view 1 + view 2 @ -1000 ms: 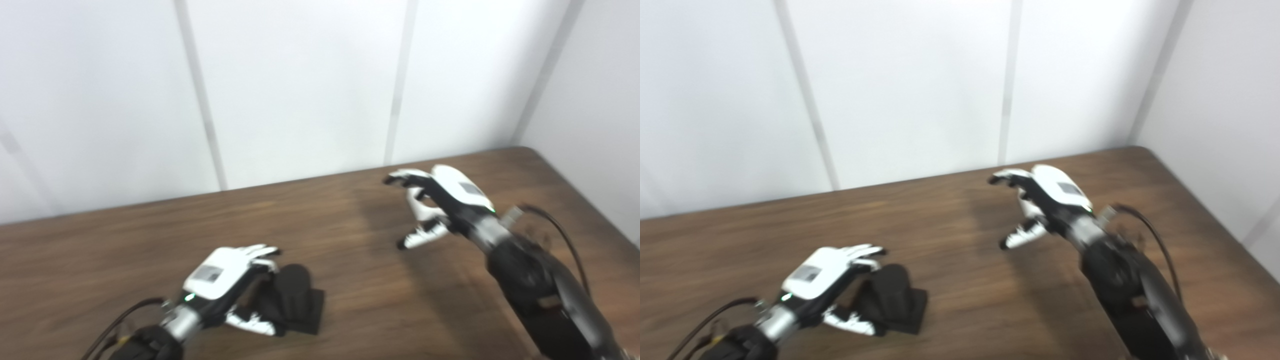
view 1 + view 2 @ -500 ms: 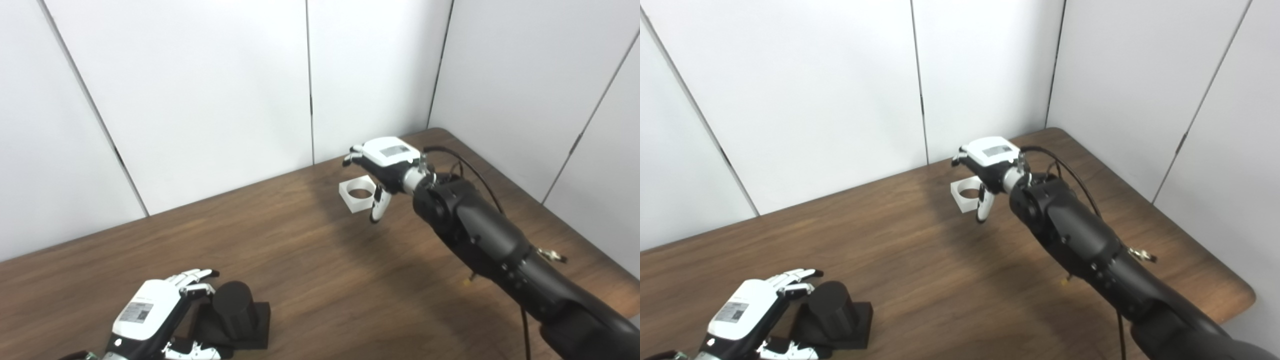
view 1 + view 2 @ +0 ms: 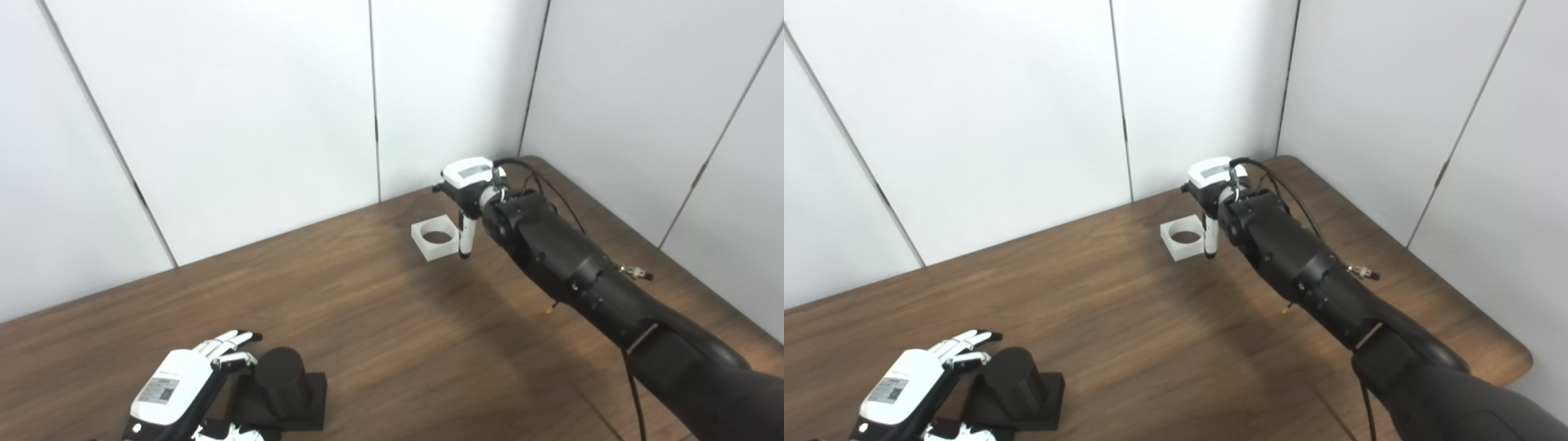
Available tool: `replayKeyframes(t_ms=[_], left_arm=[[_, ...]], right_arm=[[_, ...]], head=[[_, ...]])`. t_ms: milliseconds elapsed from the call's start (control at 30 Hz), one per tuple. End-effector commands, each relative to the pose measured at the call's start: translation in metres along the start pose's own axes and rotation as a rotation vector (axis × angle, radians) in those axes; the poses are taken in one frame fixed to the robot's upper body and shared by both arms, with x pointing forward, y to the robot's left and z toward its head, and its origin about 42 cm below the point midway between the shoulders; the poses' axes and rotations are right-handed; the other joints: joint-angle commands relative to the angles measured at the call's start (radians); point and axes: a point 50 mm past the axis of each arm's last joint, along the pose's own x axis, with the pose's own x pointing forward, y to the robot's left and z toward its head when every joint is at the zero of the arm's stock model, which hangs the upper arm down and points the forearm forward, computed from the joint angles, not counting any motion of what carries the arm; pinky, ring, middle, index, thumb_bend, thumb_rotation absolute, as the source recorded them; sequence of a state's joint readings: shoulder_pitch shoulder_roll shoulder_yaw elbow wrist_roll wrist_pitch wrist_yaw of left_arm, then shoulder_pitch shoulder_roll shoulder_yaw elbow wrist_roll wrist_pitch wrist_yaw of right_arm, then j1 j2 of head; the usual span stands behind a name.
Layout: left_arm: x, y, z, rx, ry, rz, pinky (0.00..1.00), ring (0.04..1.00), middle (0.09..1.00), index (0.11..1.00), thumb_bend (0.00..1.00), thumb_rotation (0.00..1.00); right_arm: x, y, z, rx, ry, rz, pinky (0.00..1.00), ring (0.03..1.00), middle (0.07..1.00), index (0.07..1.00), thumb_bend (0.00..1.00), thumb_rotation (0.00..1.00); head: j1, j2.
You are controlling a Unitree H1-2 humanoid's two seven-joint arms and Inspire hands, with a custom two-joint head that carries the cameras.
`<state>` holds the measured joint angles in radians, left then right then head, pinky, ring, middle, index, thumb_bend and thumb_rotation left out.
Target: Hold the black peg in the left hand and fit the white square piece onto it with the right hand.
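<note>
The black peg (image 3: 278, 381), a short cylinder on a black square base, stands at the near left of the brown table (image 3: 380, 318). My left hand (image 3: 184, 392) lies against its left side, half open: the fingers (image 3: 231, 343) stretch past the peg's top and the thumb lies along the front of the base. The white square piece (image 3: 435, 240), with a round hole, lies flat at the far side of the table. My right hand (image 3: 468, 182) hovers over its right edge, open, with the thumb (image 3: 1209, 236) hanging straight down beside the piece. Its other fingers are mostly hidden behind the hand.
White wall panels rise right behind the table's far edge, close to the white piece. The table's right edge and rounded corner (image 3: 1516, 361) lie beyond my right arm (image 3: 588, 275). A black cable (image 3: 551, 190) loops off the right wrist.
The camera swung early on. Since half a second ago my right hand has turned and come down, bringing its thumb to the white piece's right edge. The left hand and the peg have stayed put.
</note>
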<state>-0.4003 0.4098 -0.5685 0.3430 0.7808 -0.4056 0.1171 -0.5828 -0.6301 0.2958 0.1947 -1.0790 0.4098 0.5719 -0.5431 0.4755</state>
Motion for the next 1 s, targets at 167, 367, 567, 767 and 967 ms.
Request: replayKeyframes(t_ms=[167, 367, 567, 767, 967], left_arm=[[-0.048, -0.032, -0.027, 0.072, 0.108, -0.233, 0.82, 0.884, 0.868, 0.492, 0.52, 0.06], [-0.045, -0.029, -0.021, 0.070, 0.113, -0.241, 0.82, 0.885, 0.873, 0.492, 0.52, 0.06], [-0.043, -0.027, -0.016, 0.065, 0.110, -0.235, 0.79, 0.869, 0.860, 0.491, 0.52, 0.06], [-0.041, -0.024, -0.012, 0.072, 0.115, -0.234, 0.77, 0.860, 0.855, 0.491, 0.52, 0.06], [-0.039, -0.020, -0.009, 0.078, 0.113, -0.235, 0.75, 0.850, 0.849, 0.491, 0.52, 0.06]], right_arm=[[0.012, -0.030, 0.006, -0.013, -0.008, -0.075, 0.92, 0.954, 0.971, 0.871, 0.95, 0.16], [0.017, -0.020, 0.010, -0.016, -0.018, -0.043, 0.91, 0.940, 0.958, 0.856, 0.95, 0.16], [0.024, -0.011, 0.018, -0.036, -0.036, -0.015, 0.91, 0.933, 0.953, 0.855, 0.94, 0.15], [0.030, -0.005, 0.032, -0.078, -0.069, 0.030, 0.91, 0.928, 0.948, 0.850, 0.91, 0.18], [0.035, -0.002, 0.046, -0.103, -0.083, 0.074, 0.92, 0.917, 0.895, 0.706, 0.86, 0.24]], head=[[0.014, 0.011], [0.025, 0.012], [0.045, 0.020], [0.056, 0.027], [0.061, 0.030]])
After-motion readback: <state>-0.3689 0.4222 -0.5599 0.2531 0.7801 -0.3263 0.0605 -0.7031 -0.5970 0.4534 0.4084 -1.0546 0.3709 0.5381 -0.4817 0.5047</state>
